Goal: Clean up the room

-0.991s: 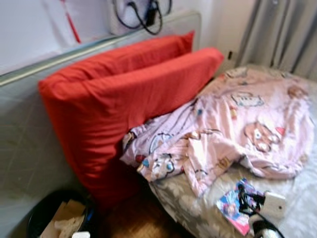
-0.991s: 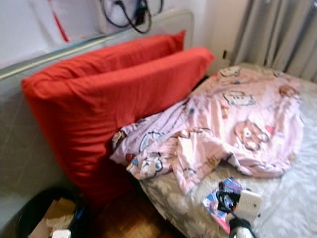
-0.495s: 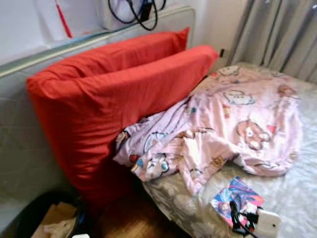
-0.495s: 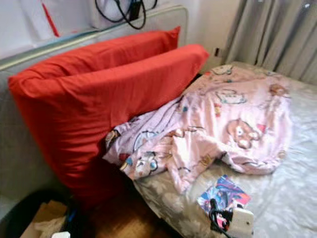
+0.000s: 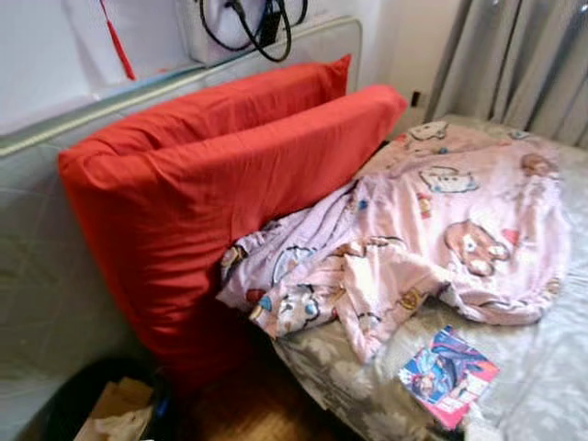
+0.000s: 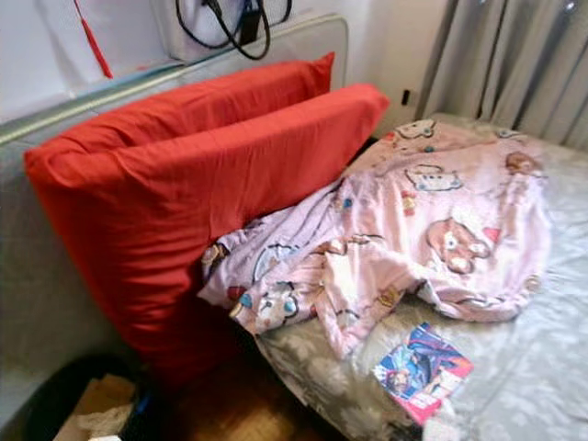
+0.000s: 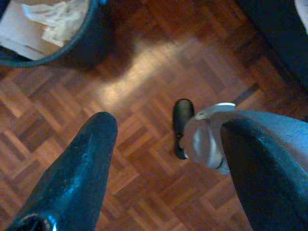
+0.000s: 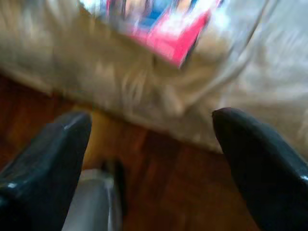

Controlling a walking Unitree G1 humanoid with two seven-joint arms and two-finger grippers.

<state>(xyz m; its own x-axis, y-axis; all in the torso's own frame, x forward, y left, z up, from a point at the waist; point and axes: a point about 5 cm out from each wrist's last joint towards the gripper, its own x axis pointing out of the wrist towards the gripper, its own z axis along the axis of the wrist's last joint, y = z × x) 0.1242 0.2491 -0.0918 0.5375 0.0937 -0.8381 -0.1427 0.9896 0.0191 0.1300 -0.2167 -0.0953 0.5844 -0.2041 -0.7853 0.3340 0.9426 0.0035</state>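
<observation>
Bed (image 5: 542, 386): a pink cartoon-print blanket (image 5: 432, 230) is crumpled on it; a colourful magazine (image 5: 448, 375) lies near its edge.
Headboard: a folded red cushion is leaned against it.
Floor: a black bin (image 7: 57, 29) holding cardboard is seen.
Left gripper (image 7: 163, 159): held wide open, empty, over parquet.
Right gripper (image 8: 154, 159): held wide open, empty, below the bed's edge.

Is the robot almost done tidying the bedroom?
Not nearly. Nothing looks tidied yet. The pink blanket lies crumpled on the bed, and a colourful booklet sits near its edge. Both end effectors, left and right, are open and empty above the wooden floor.
</observation>
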